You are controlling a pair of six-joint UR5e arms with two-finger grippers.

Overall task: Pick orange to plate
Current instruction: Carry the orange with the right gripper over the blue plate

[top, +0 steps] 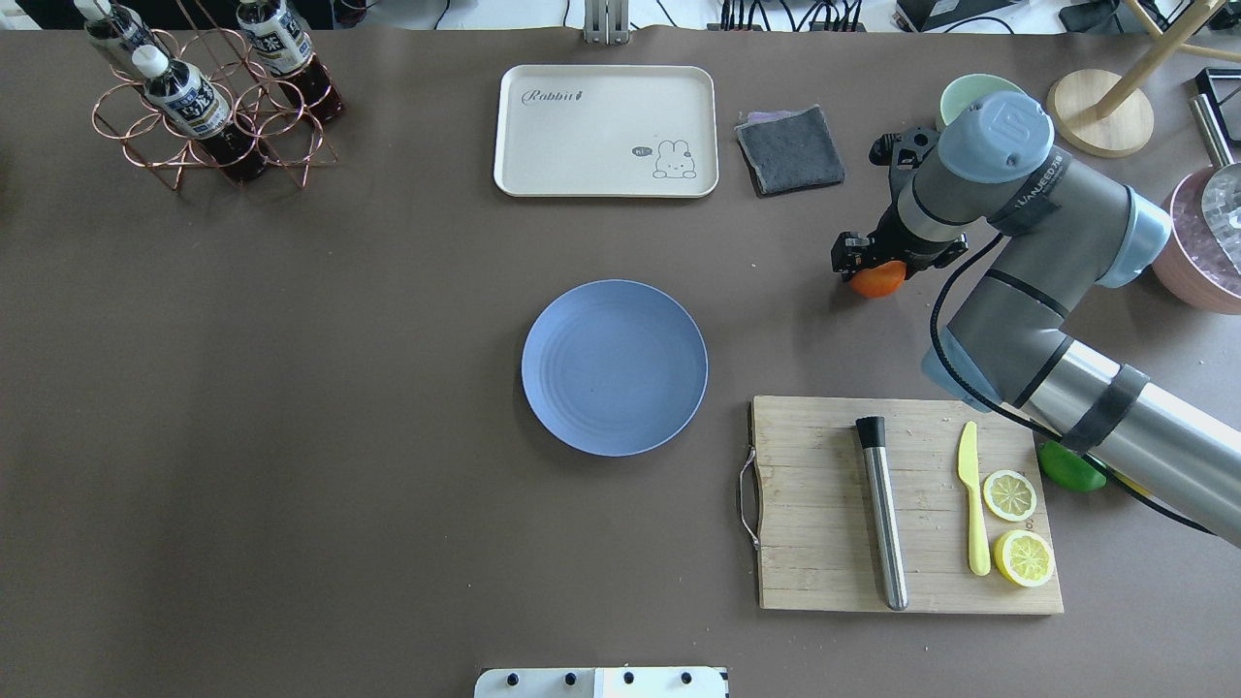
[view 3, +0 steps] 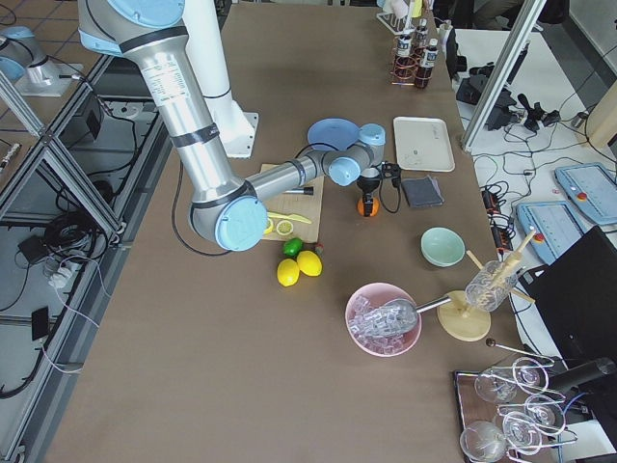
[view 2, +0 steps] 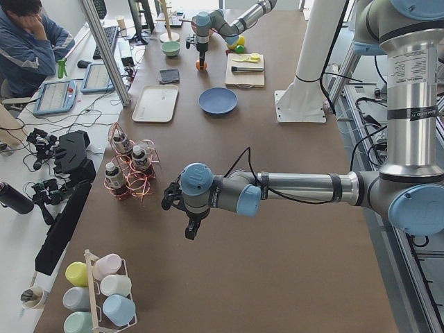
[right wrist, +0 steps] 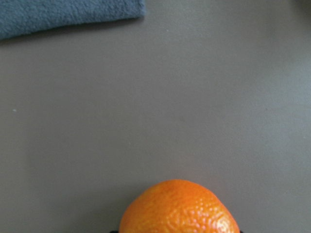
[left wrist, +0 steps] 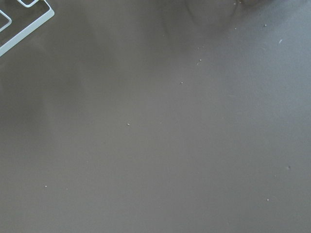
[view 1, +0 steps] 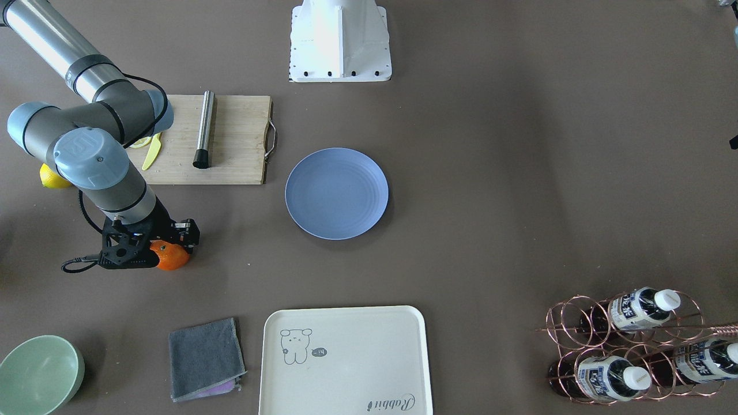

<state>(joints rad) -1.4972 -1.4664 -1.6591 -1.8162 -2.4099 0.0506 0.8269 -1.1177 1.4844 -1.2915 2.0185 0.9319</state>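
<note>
overhead exterior | R gripper [top: 872, 269] at orange [top: 879, 283] — well apart from plate [top: 615, 366] rim

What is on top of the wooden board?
A metal rod, a yellow plastic knife and two lemon slices lie on the wooden board. In the front view the robot's arm covers most of the slices.

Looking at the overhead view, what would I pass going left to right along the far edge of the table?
Copper bottle rack → cream tray → grey cloth → pale-green bowl → round wooden stand base.
</note>
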